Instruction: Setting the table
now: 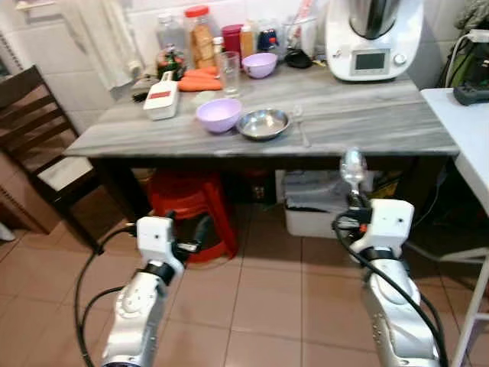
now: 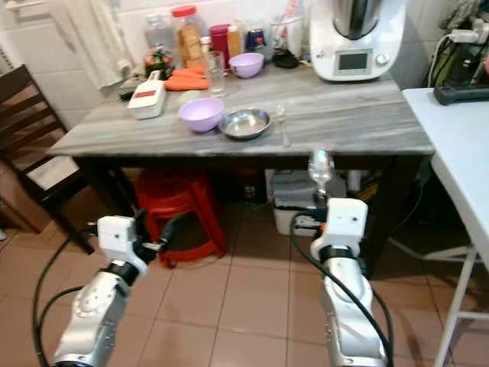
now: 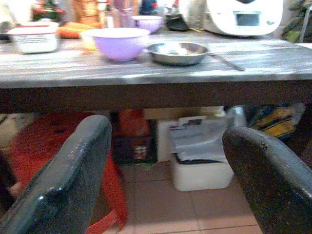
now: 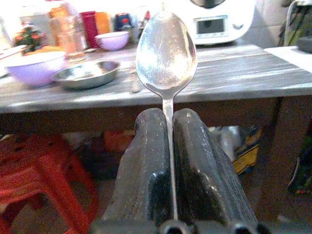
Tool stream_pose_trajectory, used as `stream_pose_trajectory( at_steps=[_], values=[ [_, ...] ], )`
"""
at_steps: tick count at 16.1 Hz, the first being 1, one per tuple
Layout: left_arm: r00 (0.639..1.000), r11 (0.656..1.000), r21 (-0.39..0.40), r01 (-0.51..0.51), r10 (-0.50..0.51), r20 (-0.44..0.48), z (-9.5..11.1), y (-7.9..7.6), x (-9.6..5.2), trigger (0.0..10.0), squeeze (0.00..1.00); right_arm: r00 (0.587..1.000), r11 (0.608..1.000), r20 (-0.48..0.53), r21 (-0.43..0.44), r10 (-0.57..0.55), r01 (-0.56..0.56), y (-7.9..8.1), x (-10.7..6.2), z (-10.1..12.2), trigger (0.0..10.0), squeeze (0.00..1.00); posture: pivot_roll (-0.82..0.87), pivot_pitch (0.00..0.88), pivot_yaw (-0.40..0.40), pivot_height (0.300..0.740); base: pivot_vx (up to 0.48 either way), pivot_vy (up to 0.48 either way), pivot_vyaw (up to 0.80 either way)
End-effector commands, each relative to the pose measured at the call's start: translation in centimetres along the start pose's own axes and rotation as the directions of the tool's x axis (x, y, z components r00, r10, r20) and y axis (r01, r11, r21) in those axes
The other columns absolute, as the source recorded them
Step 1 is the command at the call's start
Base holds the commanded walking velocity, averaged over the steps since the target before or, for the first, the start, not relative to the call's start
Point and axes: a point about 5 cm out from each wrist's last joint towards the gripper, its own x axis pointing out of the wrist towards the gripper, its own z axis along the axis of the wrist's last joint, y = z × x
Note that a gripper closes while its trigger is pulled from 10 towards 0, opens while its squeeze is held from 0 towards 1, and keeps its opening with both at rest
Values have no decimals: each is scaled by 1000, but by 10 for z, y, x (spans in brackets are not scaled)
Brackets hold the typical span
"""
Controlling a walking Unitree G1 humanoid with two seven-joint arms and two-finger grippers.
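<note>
My right gripper (image 1: pixel 357 200) is shut on the handle of a metal spoon (image 4: pixel 166 53). The spoon stands upright with its bowl (image 1: pixel 353 167) higher than the front edge of the grey marble table (image 1: pixel 367 115). My left gripper (image 3: pixel 166 127) is open and holds nothing; it is held level, a little above table height, in front of a red stool (image 1: pixel 187 202). On the table sit a purple bowl (image 1: pixel 218 114), a steel bowl (image 1: pixel 263 123) beside it, and a second spoon (image 1: pixel 300 122) to the right of the steel bowl.
At the table's back stand a glass (image 1: pixel 228 73), a small purple bowl (image 1: pixel 260 64), carrots (image 1: pixel 200 80), a white slicer (image 1: pixel 162 99), jars and a white kitchen machine (image 1: pixel 373 38). A dark chair (image 1: pixel 30 130) is on the left, a white table (image 1: pixel 466 130) on the right, a white box (image 1: pixel 313 210) under the table.
</note>
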Motion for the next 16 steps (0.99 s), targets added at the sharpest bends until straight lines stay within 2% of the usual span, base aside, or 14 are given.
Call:
stream_pose_trajectory(
  at_steps=[1, 6, 11, 16],
  values=[
    [1000, 1000, 7, 1, -1, -1, 1, 0, 0, 10000, 0, 1000, 1000, 18, -3, -7, 7, -1, 2, 5, 10000, 0, -46, 0, 129, 740, 405, 0, 0],
    [1000, 1000, 0, 3, -3, -4, 0, -2, 1, 10000, 0, 1000, 1000, 6, 11, -16, 16, -2, 4, 4, 10000, 0, -48, 0, 124, 740, 400, 0, 0],
    [1000, 1000, -7, 4, -4, -5, -2, -4, 1, 10000, 0, 1000, 1000, 6, 13, -9, 9, -1, 6, 5, 10000, 0, -50, 0, 119, 740, 402, 0, -723],
    [1000, 1000, -9, 6, -6, -5, -2, -6, 2, 10000, 0, 1000, 1000, 13, -1, 0, 0, 1, 7, 6, 10000, 0, -49, 0, 119, 740, 402, 0, 0]
  ],
)
